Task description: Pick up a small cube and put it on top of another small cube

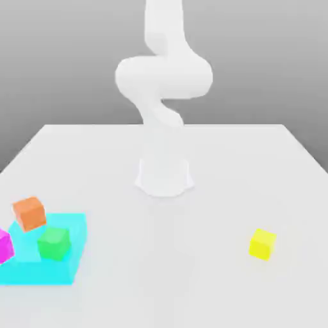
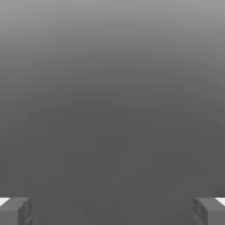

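Pincer (image 2: 112,212) released, fingers spread wide in hand view. White arm (image 1: 164,77) toward twelve o'clock of exterior view. Yellow cube (image 1: 262,245) on white table (image 1: 166,269) at four o'clock, well apart from cyan slab (image 1: 56,273) at eight. Green cube (image 1: 54,243) over slab; orange cube (image 1: 29,214) tilted, at eleven o'clock from green; magenta cube (image 1: 5,246) at nine from green, cut off by frame edge.

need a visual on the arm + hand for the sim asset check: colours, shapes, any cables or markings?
Arm: plain white, smooth rounded segments, base flaring at the foot; no cables or markings visible. Hand: two blocky dark grey fingers in the hand view, with small white patches beside them.
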`<control>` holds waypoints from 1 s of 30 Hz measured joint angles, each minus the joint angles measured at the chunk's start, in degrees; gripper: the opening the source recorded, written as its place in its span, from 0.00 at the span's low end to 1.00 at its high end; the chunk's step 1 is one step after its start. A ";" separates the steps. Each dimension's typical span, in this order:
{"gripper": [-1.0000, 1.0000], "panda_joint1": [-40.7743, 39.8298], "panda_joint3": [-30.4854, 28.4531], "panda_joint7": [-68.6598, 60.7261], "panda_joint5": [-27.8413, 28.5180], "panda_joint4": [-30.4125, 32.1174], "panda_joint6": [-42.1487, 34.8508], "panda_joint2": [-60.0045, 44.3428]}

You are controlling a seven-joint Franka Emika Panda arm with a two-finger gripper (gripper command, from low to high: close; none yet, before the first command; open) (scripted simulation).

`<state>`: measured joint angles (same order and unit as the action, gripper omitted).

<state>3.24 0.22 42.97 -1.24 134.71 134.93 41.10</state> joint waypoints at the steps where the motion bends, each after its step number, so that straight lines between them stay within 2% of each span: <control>1: 0.50 1.50 0.20 -1.40 -0.60 1.36 1.50 -2.33; 9: 0.50 12.11 3.31 -11.16 -4.30 11.48 12.67 -19.56; 15: 0.50 18.09 7.62 -16.41 -4.51 18.90 20.90 -31.99; 18: 0.50 21.08 10.05 -17.19 -2.01 22.64 25.08 -38.23; 21: 0.50 22.94 10.22 -15.37 3.47 25.36 29.37 -44.51; 27: 0.50 28.45 3.35 -10.48 10.60 23.58 39.14 -56.98; 28: 0.00 29.18 2.59 -10.27 10.83 23.32 40.28 -58.37; 30: 0.00 29.18 2.59 -10.26 10.83 23.32 40.28 -58.37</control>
<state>32.42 2.82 32.71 9.59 158.02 175.21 -17.27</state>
